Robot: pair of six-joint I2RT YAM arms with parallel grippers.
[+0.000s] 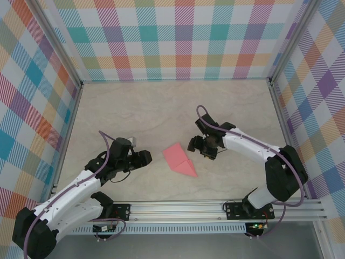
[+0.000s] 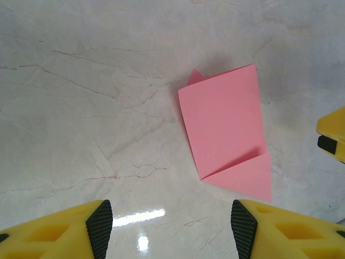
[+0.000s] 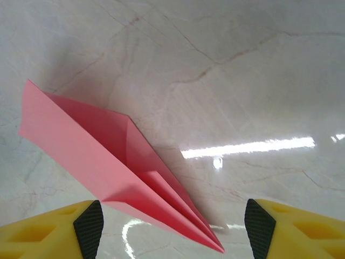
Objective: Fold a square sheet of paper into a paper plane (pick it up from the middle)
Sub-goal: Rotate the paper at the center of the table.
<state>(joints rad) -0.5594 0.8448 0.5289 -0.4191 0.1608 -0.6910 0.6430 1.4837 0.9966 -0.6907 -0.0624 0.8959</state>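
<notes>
Lying flat on the table (image 1: pixel 135 108), the paper plane (image 1: pixel 180 160) sits between the two arms, seemingly only part-folded. To either side, the left gripper (image 1: pixel 144 157) and right gripper (image 1: pixel 195 144) hover near it, jaws well apart and holding nothing.

bright, even | glare streak on table (image 3: pixel 248 145) (overhead lamp) | soft shadow by paper plane (image 3: pixel 108 156)

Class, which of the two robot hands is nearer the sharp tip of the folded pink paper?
The right hand: the paper plane has its sharp tip pointing in between that hand's yellow fingers, while the left hand faces the plane's wide end.
</notes>
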